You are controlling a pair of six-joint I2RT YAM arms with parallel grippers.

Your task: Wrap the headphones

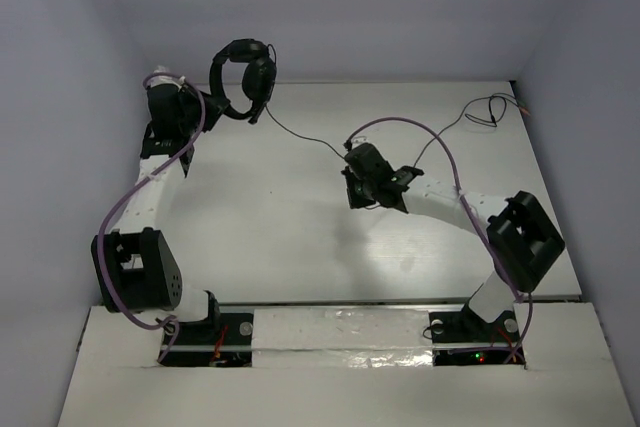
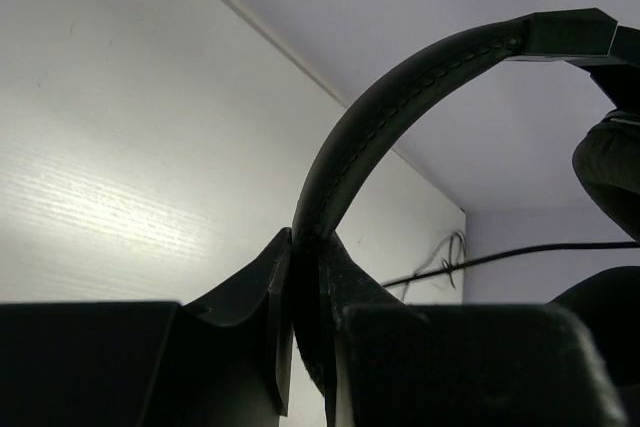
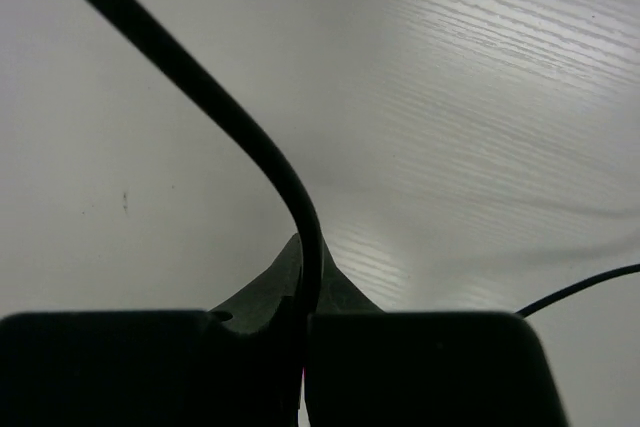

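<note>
While the left gripper (image 2: 305,252) is clamped on the headband (image 2: 395,77), the headphones (image 1: 243,75) sit at upper left of the top view, near the back wall, and look held up off the bench (image 1: 280,247). The earcups (image 1: 262,77) point roughly up-right. The right gripper (image 3: 303,292) is at frame centre in the top view, closed tight on the cable (image 3: 205,92), which is pinched right between its fingertips. From the lower earcup the cable runs as one fairly straight diagonal, down and right to the right gripper. So the headphones lie up-left of that gripper, along the cable's own line. Past the pinch, the loose tail trails to a small tangle at upper right (image 1: 492,109). The plug is probably in there, too small to tell. Likely next move: the right arm, the only one on the cable, carries it up-left and around the headphones. The left arm just holds. Risk is the thin cable sliding through the pinch.
</note>
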